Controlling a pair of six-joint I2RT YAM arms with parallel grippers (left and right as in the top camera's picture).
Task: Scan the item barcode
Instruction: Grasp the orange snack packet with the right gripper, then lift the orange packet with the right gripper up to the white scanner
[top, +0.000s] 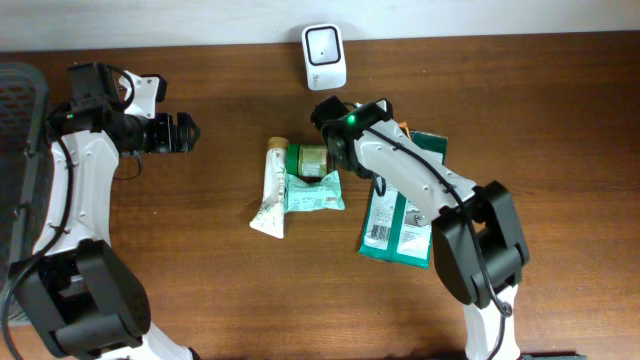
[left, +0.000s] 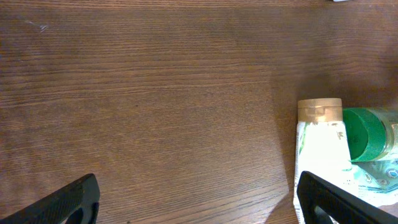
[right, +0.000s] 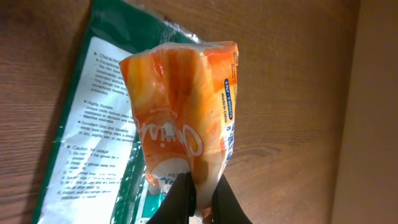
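Right fingers (right: 200, 186) are pressed together, pinching the bottom edge of the orange tissue packet (right: 180, 106), which is held off the counter (top: 200, 280) above the green bag (right: 87, 112). No barcode shows on the packet's visible face. Scanner (top: 324, 56) sits at the back edge, near the right arm. To scan well, probably rotate the wrist so the barcode side faces the scanner window, keep the crumpled film taut and hold steady. Left fingers (top: 185, 132) are spread wide and empty, well apart from the tube (left: 320, 155) and the green-capped bottle (left: 367, 134).
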